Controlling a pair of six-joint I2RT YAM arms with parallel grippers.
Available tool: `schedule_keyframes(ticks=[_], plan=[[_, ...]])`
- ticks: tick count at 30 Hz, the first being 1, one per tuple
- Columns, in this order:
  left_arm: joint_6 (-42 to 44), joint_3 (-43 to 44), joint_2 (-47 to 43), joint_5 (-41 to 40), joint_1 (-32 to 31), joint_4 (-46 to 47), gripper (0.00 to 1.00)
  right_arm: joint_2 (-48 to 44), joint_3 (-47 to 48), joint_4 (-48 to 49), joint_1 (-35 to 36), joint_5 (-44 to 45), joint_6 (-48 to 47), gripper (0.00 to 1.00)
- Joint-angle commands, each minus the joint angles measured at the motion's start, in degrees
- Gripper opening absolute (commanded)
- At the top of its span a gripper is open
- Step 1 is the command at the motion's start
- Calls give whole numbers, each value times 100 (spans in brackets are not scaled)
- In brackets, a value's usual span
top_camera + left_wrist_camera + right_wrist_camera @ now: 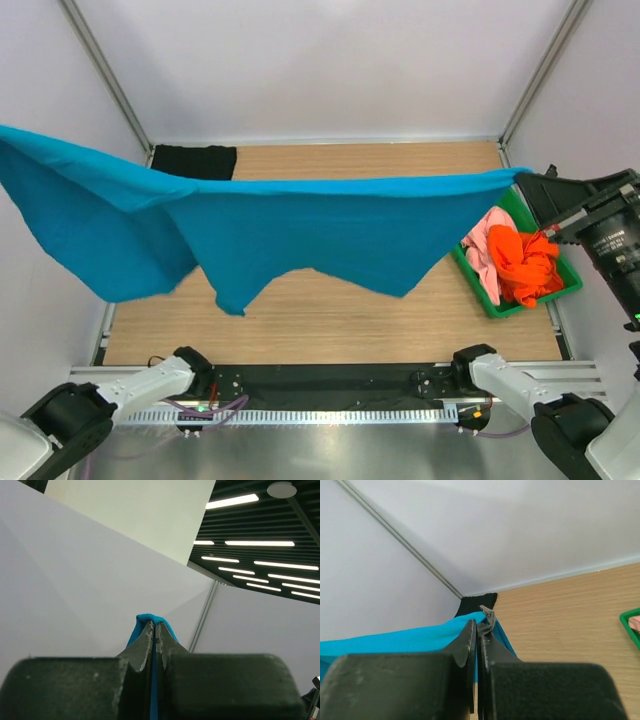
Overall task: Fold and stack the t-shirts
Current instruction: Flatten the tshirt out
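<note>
1. My left tool (153, 627): closed on an edge of the teal shirt (320, 225), with a blue fold poking out between the tips.
2. My right tool (478, 626): likewise clamped shut, on the same shirt's other end.
3. Teal shirt: stretched in the air between my two tools. It hangs as a sagging sheet above the surface (330, 325) and, as far as I can tell, does not touch it.
4. Green tray (478, 283), right side of the surface: holds the orange shirt (527, 265) and the pink shirt (484, 243), both crumpled and unfolded.
5. Black shirt (193, 160), far left corner: lies flat as a neat dark rectangle, which I judge to be folded.

Progress, as I judge it: one shirt done at most. One is in hand, not yet laid out or folded, and two wait in the tray. The stack is barely begun.
</note>
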Motion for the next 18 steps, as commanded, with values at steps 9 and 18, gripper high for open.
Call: schedule_keyframes(ticks=[9,18], plan=[[1416,-1187,2257,-396,207,671,0,1407,-1689,1097,-22,1615,22,1],[924,-2560,4733,1669,1727,784,0,3419,-3667,2936,-461,1081,-585,1]])
